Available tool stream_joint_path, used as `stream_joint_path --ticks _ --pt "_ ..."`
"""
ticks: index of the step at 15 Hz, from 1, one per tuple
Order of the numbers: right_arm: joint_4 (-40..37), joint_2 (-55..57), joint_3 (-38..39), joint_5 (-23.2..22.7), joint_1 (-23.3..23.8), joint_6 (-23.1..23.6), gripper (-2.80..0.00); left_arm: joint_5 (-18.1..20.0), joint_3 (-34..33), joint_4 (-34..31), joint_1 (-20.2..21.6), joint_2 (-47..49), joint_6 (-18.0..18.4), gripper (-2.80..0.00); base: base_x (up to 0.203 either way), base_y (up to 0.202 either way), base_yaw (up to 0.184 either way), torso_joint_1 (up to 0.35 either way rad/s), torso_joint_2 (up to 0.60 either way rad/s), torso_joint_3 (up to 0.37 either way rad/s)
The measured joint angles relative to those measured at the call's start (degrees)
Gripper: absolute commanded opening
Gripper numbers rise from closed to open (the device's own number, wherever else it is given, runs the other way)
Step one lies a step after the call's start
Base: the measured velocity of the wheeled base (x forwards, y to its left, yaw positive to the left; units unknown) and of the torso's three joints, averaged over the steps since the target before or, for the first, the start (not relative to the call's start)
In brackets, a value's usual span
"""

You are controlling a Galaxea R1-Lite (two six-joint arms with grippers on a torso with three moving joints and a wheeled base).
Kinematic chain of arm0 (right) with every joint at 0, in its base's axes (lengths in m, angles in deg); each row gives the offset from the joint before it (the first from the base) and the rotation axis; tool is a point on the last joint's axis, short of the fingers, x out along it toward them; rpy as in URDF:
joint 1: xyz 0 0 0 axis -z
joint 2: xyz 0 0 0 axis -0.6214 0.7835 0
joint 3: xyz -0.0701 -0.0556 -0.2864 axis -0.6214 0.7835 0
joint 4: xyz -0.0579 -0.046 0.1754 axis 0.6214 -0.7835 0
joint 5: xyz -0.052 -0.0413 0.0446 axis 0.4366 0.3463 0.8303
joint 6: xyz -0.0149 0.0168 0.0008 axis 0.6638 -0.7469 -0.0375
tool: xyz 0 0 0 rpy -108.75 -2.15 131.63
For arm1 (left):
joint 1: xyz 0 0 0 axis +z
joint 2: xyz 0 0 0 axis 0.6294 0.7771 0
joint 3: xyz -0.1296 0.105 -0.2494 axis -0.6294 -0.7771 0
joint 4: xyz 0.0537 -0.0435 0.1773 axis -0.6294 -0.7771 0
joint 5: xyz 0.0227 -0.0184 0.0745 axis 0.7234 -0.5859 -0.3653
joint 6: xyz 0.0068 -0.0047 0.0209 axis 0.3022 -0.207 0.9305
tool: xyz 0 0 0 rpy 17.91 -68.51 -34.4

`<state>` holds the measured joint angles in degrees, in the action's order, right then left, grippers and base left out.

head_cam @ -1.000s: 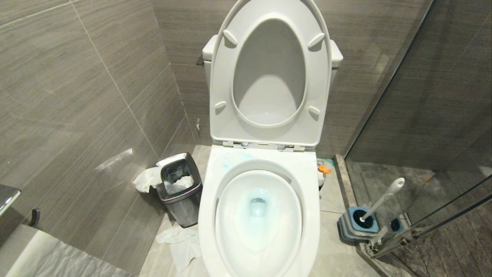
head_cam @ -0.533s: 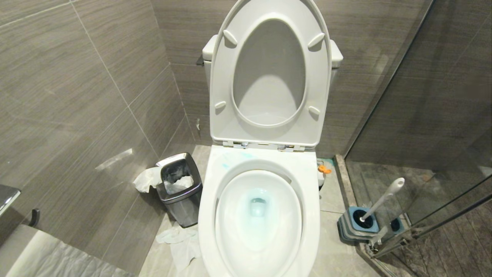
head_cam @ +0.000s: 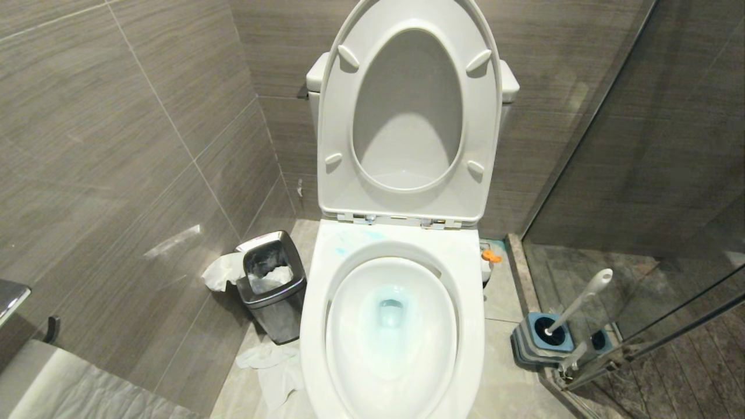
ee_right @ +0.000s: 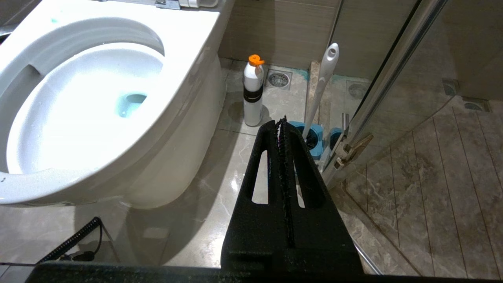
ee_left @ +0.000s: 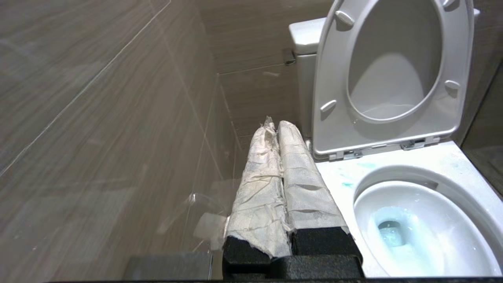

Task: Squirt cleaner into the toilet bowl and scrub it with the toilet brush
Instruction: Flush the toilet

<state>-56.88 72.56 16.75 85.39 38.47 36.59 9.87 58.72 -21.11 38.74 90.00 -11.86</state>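
**Both jaws closed, nothing held**

Pressed together and empty, my left jaws (ee_left: 275, 127), wrapped in white cloth, are hanging beside the toilet bowl (ee_left: 416, 165) near the grey wall. My right jaws (ee_right: 281, 122) are also sitting shut on nothing, low over the floor to the bowl's right. Just past them the toilet brush (ee_right: 322, 82) is standing tilted in its blue base, untouched, with a white bottle (ee_right: 252, 94) with an orange cap upright on the floor between it and the bowl. Turquoise cleaner (head_cam: 391, 311) is tinting the water, and smears are showing on the rim. A steel bin (head_cam: 272, 285) is sitting left of the bowl, crumpled paper (head_cam: 273, 364) lying around it.
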Motion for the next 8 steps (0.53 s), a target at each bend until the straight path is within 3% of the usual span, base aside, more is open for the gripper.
stream_joint_path --ticks 4,8 --pt "0.0 0.0 0.0 0.0 0.0 0.0 -2.80 3.4 6.6 0.7 -0.1 10.3 0.5 -2.80 0.000 0.000 0.000 0.000 0.00 0.000" --pt "0.0 0.0 0.0 0.0 0.0 0.0 -2.80 4.0 14.2 3.9 -0.8 22.1 1.5 -2.80 0.000 0.000 0.000 0.000 0.00 0.000"
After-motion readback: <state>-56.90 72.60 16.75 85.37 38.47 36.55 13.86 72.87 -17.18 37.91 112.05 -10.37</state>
